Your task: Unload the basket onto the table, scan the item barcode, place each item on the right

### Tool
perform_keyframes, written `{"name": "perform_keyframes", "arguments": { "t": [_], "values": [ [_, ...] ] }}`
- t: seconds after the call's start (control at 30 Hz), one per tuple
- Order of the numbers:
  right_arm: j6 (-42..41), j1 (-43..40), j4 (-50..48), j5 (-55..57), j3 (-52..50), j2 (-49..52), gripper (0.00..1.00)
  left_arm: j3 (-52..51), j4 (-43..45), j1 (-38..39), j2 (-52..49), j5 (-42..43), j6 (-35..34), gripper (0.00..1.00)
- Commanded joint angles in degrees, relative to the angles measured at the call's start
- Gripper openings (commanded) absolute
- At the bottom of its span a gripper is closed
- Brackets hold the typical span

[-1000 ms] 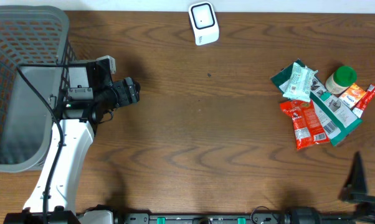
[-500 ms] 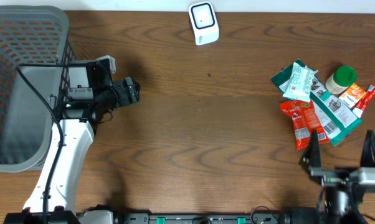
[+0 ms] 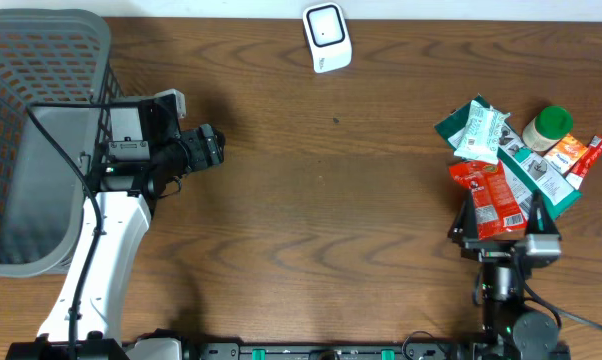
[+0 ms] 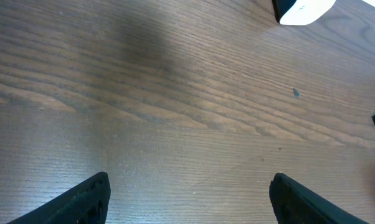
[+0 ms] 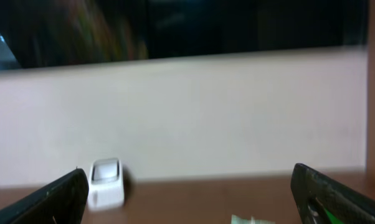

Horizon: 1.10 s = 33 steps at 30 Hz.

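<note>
On the surface [image 3: 331,200]: one scanner [image 3: 326,38] and one basket [image 3: 41,50]. The pile counts six items: one bottle [image 3: 549,125] and five packets, namely two red packets [image 3: 493,200], one pale green packet [image 3: 478,130], one dark green packet [image 3: 559,198] and one orange packet [image 3: 573,150]. There are two arms, each with one two-fingered end effector: the left end effector [image 4: 189,186] and the right end effector [image 5: 189,180].

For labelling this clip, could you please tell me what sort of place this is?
Likely a mock shop checkout on a wooden table: a white barcode scanner, a grey mesh basket, and a pile of packaged snacks.
</note>
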<state>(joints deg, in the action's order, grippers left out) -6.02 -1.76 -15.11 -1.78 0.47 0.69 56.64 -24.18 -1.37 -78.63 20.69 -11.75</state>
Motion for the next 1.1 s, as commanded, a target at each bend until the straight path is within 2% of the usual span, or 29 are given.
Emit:
{"name": "perform_keyframes", "arguments": {
  "t": [0.0, 0.17, 1.07],
  "values": [
    [-2.3, -0.2, 4.9, 0.3, -0.2, -0.4, 0.99, 0.7, -0.2, -0.2, 0.4, 0.1, 0.6, 0.82],
    [-2.4, -0.2, 19.7, 0.1, -0.2, -0.4, 0.99, 0.7, -0.2, -0.2, 0.4, 0.1, 0.6, 0.82],
    [-2.1, -0.1, 19.3, 0.2, -0.2, -0.3, 0.99, 0.7, -0.2, -0.2, 0.4, 0.0, 0.6, 0.82]
  ]
}}
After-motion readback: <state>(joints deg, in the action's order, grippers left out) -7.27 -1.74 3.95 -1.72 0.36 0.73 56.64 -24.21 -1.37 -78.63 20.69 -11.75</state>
